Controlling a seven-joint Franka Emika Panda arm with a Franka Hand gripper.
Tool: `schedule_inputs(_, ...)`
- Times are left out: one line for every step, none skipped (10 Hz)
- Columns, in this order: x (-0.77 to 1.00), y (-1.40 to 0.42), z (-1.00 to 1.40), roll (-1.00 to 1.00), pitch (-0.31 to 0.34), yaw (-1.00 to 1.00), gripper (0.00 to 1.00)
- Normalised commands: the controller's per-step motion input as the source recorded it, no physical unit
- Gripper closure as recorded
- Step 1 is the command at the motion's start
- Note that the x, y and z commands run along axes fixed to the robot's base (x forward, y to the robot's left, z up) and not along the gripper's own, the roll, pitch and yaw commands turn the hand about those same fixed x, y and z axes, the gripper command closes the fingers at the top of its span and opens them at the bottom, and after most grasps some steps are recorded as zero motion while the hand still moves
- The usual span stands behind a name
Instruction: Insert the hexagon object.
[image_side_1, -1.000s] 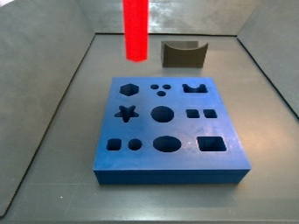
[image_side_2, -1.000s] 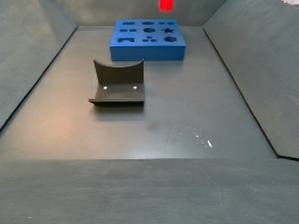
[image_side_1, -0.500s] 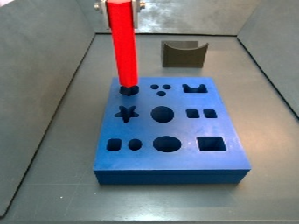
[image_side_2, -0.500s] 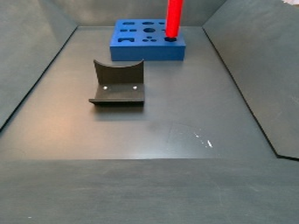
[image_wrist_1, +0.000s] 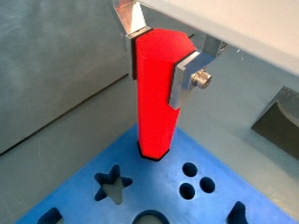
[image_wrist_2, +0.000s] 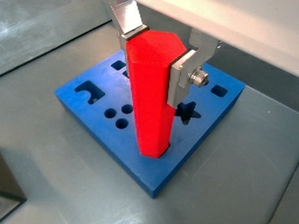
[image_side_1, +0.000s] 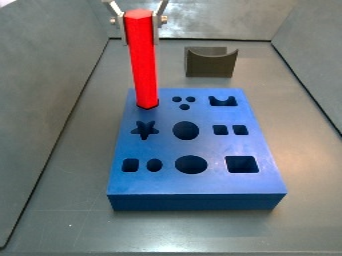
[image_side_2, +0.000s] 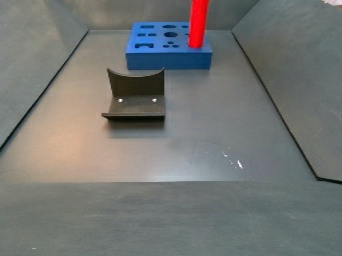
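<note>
While end effector (image_wrist_1: 162, 54) pinches hexagon object (image_side_1: 140, 60), tip sits in blue block (image_side_1: 195, 190) corner hole.

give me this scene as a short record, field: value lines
hand: above a corner of the blue block, shut on the hexagon object
hexagon object: red, upright, lower end in the corner hexagon hole
blue block: on the floor, other cutouts open
fixture: apart from the block, nothing on it
</note>
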Motion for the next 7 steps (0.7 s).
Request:
schedule_inputs(0.17, -0.13, -0.25, 0.06, 0.0, 0.01, 1.0)
schedule_inputs(0.16, -0.11, -0.35, 0.05, 0.0, 0.04, 1.0)
schedule_inputs(0.1, 0.0, -0.82, 0.09, -0.083, 0.04, 1.0)
schedule_inputs(0.0, 0.0, -1.0, 0.14, -0.067, 0.01, 1.0)
schedule_inputs(0.0, 0.0, -1.0, 0.17, -0.044, 0.0, 1.0)
schedule_inputs(0.0, 0.0, -0.97, 0.2, -0.033, 0.0, 1.0)
schedule_inputs(0.0, 0.0, -0.87, 0.25, -0.034, 0.05, 1.0)
